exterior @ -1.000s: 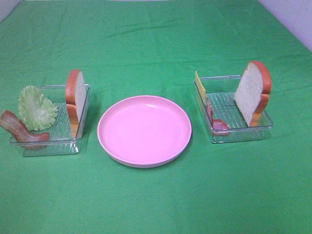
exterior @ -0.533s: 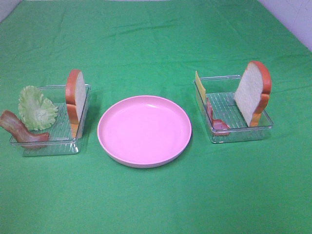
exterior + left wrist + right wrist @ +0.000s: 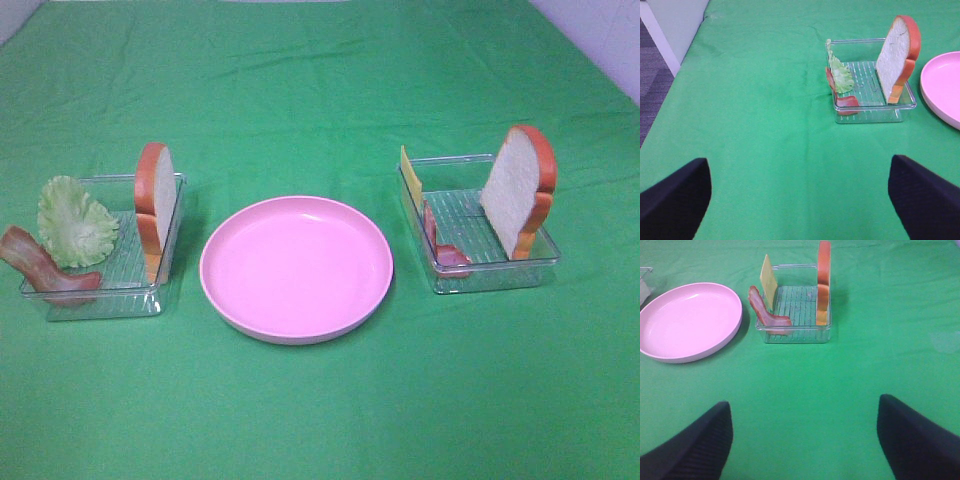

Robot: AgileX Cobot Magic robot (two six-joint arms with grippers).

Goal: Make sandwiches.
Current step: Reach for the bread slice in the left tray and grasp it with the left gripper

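The sandwiches are sitting unassembled, as loose toy parts in two clear plastic trays on the green-covered worktop point(image 3: 320, 90), one tray on either side of a round pink plate point(image 3: 296, 265). The left tool point(image 3: 796, 165) is hanging above bare green cloth well short of the left tray point(image 3: 100, 300), its two black fingers point(image 3: 677, 197) spread wide apart, gripping nothing and touching nothing. The right tool point(image 3: 804, 405) is hovering likewise short of the right tray point(image 3: 795, 336), fingers point(image 3: 912, 437) splayed wide, holding and touching nothing. In the left tray the left bread slice point(image 3: 155, 205) is standing on edge against the wall nearest the plate, the pale green lettuce leaf point(image 3: 75, 222) is leaning at the far side, and the left bacon strip point(image 3: 45, 268) is draping over the tray's outer corner. In the right tray the right bread slice point(image 3: 520, 190) is leaning upright at the side away from the plate, the yellow cheese slice point(image 3: 410, 177) is standing against the wall nearest the plate, and the right bacon strip point(image 3: 440, 245) is slumping just in front of the cheese. Only the ends of each tool's fingers are showing in the wrist views, the rest being cut off by the picture edges. From high up the cheese is appearing nearly edge-on, and the right bacon strip is showing only partly behind the ribbed tray wall; in the left wrist view the lettuce is covering much of the left bacon strip, and the plate is being cropped to a sliver.
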